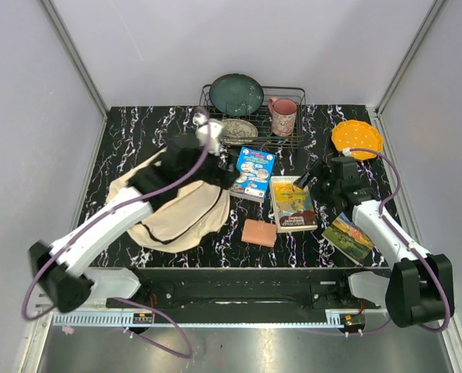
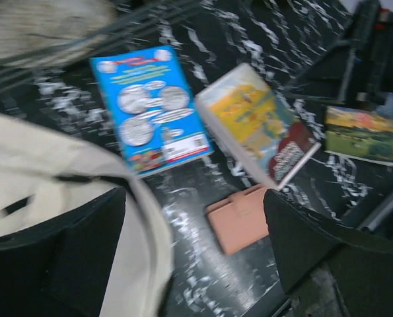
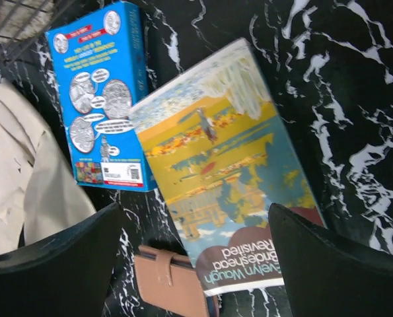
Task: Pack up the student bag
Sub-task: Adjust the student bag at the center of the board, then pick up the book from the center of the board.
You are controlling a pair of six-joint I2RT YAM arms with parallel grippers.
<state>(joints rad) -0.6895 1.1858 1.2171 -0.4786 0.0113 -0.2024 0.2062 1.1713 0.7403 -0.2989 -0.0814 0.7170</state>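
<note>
Sagging cream student bag; black lining, soft rumpled canvas

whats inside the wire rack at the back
In the wire rack: a dark teal plate propped at the back, a pink mug and a pale patterned dish. The left arm covers the rack's near-left corner, so anything there is hidden.

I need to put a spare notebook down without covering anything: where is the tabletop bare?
Bare tabletop lies in the far left corner, between the student bag and the dish rack, and between that rack and the orange plate. The middle is crowded: blue book, yellow book, pink wallet.
</note>
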